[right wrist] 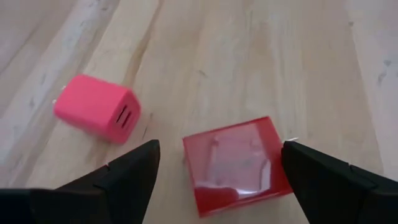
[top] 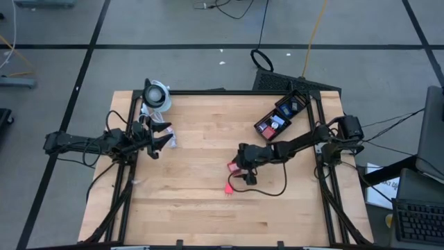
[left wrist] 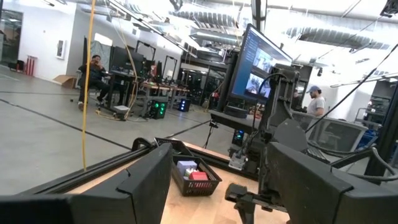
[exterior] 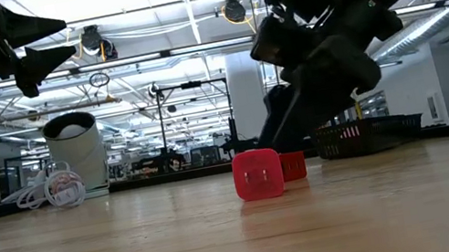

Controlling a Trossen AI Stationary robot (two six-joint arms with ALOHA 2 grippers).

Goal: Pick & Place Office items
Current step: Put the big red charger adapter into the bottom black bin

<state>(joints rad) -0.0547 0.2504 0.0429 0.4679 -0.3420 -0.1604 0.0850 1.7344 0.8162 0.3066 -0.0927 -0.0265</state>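
My right gripper [top: 241, 165] [right wrist: 221, 149] is open and hangs low over a flat red block [right wrist: 236, 165] [top: 234, 167] that lies flat on the wooden table, one finger on either side of it and not touching it. A pink cube-shaped block [right wrist: 96, 109] [top: 229, 188] [exterior: 258, 174] rests on the table just nearer the table's near edge. In the low view the red block [exterior: 294, 166] shows behind the pink one. My left gripper [top: 165, 137] [exterior: 52, 40] [left wrist: 221, 174] is open and waits raised over the table's left part.
A black mesh basket [top: 281, 118] [left wrist: 196, 177] at the far right of the table holds several small blocks. A round white-and-black device [top: 156, 94] [exterior: 76, 152] and a white coiled cable [exterior: 50, 189] sit at the far left. People sit in the room beyond.
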